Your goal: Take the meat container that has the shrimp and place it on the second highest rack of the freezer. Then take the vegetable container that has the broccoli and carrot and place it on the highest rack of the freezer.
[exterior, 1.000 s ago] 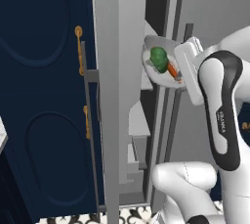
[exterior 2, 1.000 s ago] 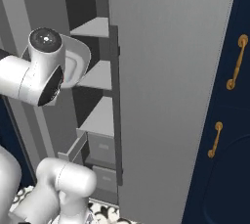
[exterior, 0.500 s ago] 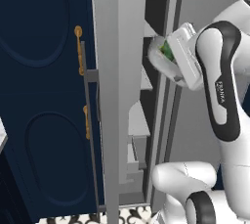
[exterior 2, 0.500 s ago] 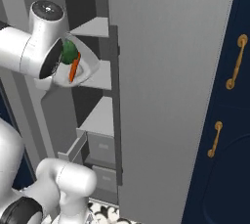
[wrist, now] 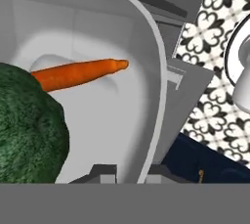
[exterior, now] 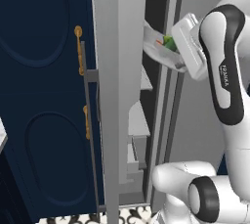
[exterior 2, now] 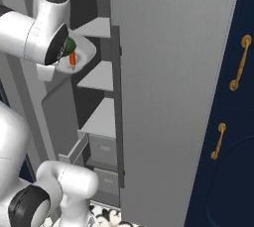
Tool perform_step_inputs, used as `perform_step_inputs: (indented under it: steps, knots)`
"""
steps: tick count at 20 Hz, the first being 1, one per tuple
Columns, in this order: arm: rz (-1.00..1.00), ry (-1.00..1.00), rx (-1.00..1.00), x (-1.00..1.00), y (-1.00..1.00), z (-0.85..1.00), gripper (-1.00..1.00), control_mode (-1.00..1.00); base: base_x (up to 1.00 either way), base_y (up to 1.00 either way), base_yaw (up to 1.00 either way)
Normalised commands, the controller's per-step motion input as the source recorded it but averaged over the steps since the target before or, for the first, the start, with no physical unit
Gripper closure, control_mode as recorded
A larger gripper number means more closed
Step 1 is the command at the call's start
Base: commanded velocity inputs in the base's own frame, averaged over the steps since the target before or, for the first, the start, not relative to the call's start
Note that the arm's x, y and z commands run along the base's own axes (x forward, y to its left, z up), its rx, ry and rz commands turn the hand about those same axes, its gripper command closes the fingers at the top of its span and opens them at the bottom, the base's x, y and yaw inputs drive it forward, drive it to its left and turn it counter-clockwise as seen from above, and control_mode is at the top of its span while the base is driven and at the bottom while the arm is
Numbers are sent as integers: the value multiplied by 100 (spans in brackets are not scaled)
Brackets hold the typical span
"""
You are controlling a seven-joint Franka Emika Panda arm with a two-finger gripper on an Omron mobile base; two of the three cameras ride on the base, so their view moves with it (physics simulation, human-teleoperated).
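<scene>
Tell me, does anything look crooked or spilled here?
Nothing has spilled. The white dish is carried on a tilt in front of the freezer shelves, yet the broccoli and carrot sit inside it. Its rim seems close to the highest rack.

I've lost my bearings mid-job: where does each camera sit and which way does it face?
Left base view: behind the arm's left, facing the freezer; the arm rises at right holding the white dish.
Right base view: behind its right, facing the shelves; the arm is at left.
Hand view: on the hand, looking into the dish at the carrot and broccoli.
All three views share the dish.
</scene>
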Motion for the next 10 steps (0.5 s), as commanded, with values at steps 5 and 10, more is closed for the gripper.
perform_step_inputs:
  steps: [5, 10]
  knots:
    - [-11, -8, 5, 6, 0, 0, 100, -100, 0, 0, 0]
    - [-8, -11, 16, 8, 0, 0, 100, -100, 0, 0, 0]
